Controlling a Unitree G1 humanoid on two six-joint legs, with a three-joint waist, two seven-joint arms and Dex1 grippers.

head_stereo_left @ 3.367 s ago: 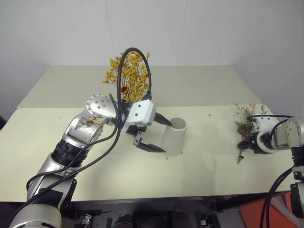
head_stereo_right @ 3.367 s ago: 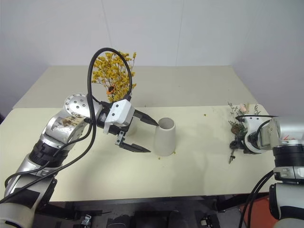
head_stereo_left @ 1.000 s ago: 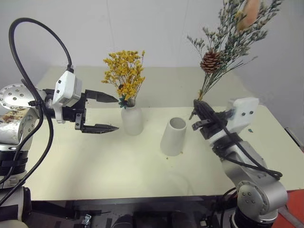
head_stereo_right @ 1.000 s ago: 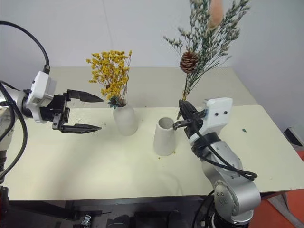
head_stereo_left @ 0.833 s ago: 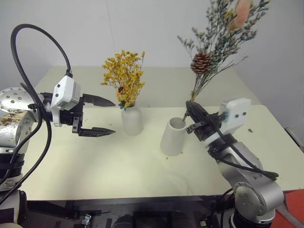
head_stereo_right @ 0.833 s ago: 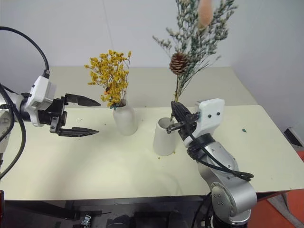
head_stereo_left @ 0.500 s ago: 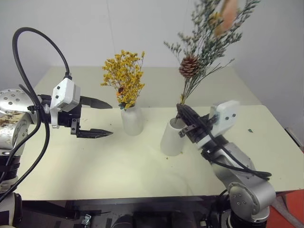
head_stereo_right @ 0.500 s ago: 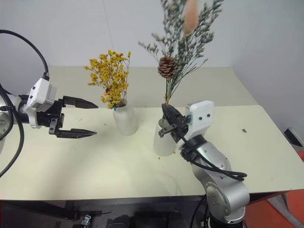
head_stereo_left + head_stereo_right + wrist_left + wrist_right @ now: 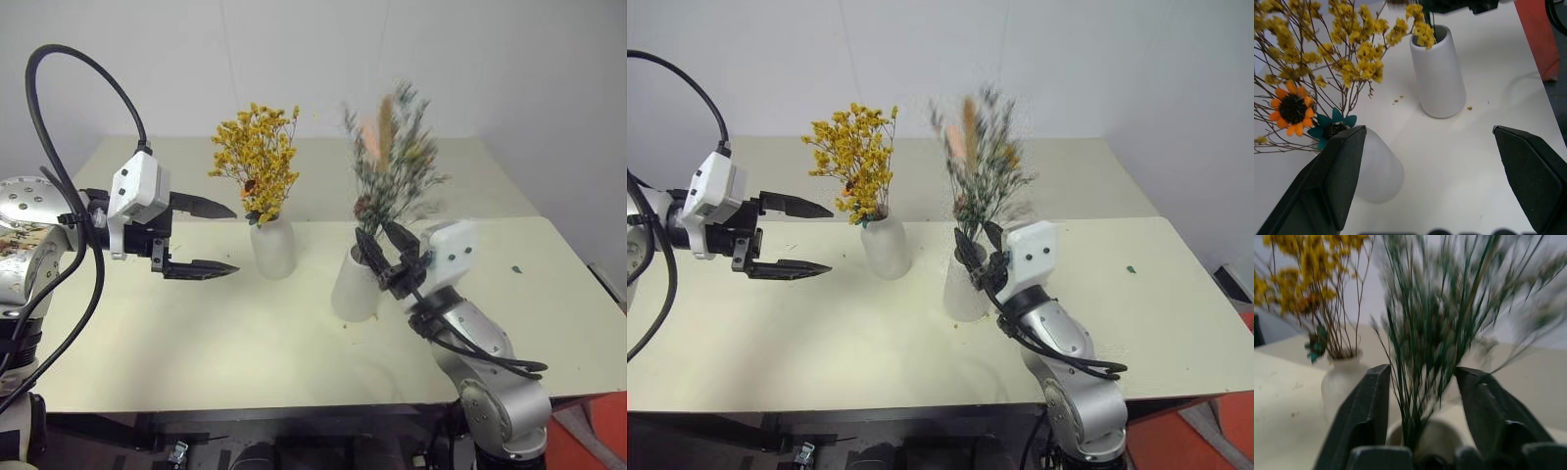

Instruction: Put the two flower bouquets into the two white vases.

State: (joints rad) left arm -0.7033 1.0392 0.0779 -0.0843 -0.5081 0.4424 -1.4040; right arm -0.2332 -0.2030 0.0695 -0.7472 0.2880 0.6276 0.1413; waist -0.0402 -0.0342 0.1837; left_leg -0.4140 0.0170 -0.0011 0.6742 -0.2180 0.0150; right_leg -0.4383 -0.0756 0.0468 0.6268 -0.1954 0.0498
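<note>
The yellow-orange bouquet [image 9: 257, 157] is being held upright in the bottle-shaped white vase [image 9: 273, 247], its thin stems gathered into the narrow neck; an orange daisy-like bloom and a teal one are being shown low in the bunch in the left wrist view. This vase is standing just ahead of the left gripper [image 9: 210, 237], off its fingertips and apart from them. The left gripper is being kept spread wide, nothing between its two black fingers, pointing across the table [image 9: 245, 343] toward the vases.

The grey-green bouquet [image 9: 390, 162] is standing in the tapered wide-mouthed white vase [image 9: 353, 286], its stems reaching down into the mouth and its head blurred. The right gripper [image 9: 389, 251] is placed right at this vase's rim, on the side away from the bottle-shaped vase. Its fingers are being held parted on either side of the stems, as seen in the right wrist view; whether either finger is touching them cannot be told.

The two vases are set near one another between the two grippers, without touching. A few small crumbs [image 9: 1397, 100] are lying on the table beside the tapered vase's foot. A black cable [image 9: 69, 88] is looped above the left arm, clear of the flowers.
</note>
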